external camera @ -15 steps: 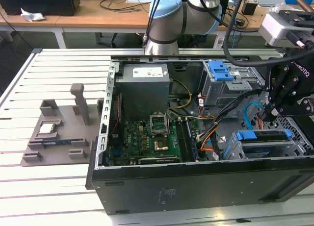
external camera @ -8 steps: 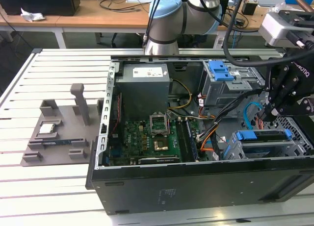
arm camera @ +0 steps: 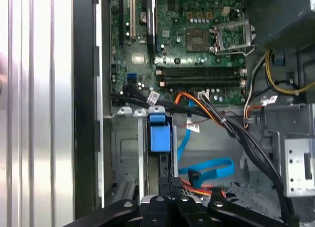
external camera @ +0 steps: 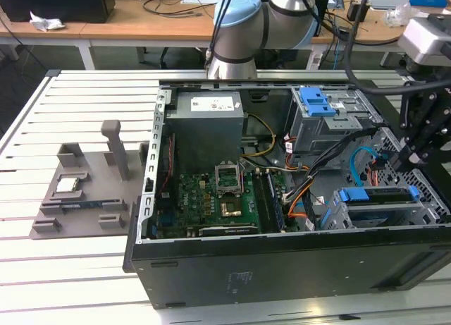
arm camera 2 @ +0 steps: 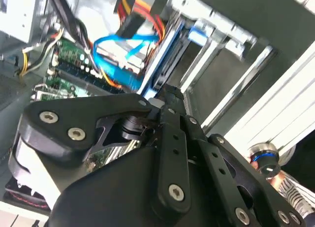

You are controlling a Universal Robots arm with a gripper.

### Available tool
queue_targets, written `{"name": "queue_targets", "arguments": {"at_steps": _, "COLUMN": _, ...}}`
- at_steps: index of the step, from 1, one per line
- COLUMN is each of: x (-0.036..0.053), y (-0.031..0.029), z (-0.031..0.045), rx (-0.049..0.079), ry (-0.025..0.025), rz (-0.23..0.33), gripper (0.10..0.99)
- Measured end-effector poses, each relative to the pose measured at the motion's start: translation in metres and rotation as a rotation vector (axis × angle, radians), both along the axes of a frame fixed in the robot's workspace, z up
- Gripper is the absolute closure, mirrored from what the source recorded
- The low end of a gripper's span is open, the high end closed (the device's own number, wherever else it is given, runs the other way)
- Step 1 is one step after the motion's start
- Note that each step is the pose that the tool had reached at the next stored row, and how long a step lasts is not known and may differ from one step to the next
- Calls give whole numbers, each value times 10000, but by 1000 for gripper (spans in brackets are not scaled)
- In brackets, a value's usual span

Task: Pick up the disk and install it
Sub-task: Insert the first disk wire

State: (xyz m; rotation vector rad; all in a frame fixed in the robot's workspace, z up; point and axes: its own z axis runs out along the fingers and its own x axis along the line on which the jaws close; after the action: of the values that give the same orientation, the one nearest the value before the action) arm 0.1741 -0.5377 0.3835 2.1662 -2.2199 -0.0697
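Note:
The disk [external camera: 373, 196] stands on edge inside the lower drive cage [external camera: 337, 218] at the front corner of the open computer case, on the exterior view's right. Its blue carrier frame [arm camera: 160, 134] runs along the slot towards my gripper [arm camera: 170, 180]. The gripper [external camera: 412, 161] hangs over the disk's outer end, fingers together, tips in the air, clear of that end. In the second wrist view the fingertips [arm camera 2: 170, 93] appear near the blue frame [arm camera 2: 163, 52]. Whether anything is pinched between them does not show.
Blue, orange and black cables [arm camera: 206, 168] loop beside the cage. The motherboard [external camera: 225, 198] lies in the case's middle, and a grey bay with a blue top [external camera: 317, 103] stands behind. A grey fixture [external camera: 91, 191] with a small silver chip [external camera: 68, 185] rests on the slatted table.

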Motion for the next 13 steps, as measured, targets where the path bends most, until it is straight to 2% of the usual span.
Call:
{"name": "queue_targets", "arguments": {"at_steps": 3, "x": 116, "y": 45, "z": -7, "rx": -18, "ry": 4, "rz": 0, "gripper": 980}}
{"name": "queue_targets", "arguments": {"at_steps": 6, "x": 124, "y": 113, "z": -26, "rx": -28, "ry": 4, "rz": 0, "gripper": 980}}
{"name": "queue_targets", "arguments": {"at_steps": 10, "x": 161, "y": 313, "z": -53, "rx": -52, "ry": 4, "rz": -2, "gripper": 980}}
{"name": "queue_targets", "arguments": {"at_steps": 11, "x": 217, "y": 384, "z": -78, "rx": -71, "ry": 5, "rz": 0, "gripper": 980}}
{"name": "queue_targets", "arguments": {"at_steps": 12, "x": 230, "y": 435, "z": -110, "rx": -92, "ry": 5, "rz": 0, "gripper": 980}}
{"name": "queue_targets", "arguments": {"at_steps": 13, "x": 230, "y": 460, "z": -136, "rx": -109, "ry": 5, "rz": -1, "gripper": 980}}
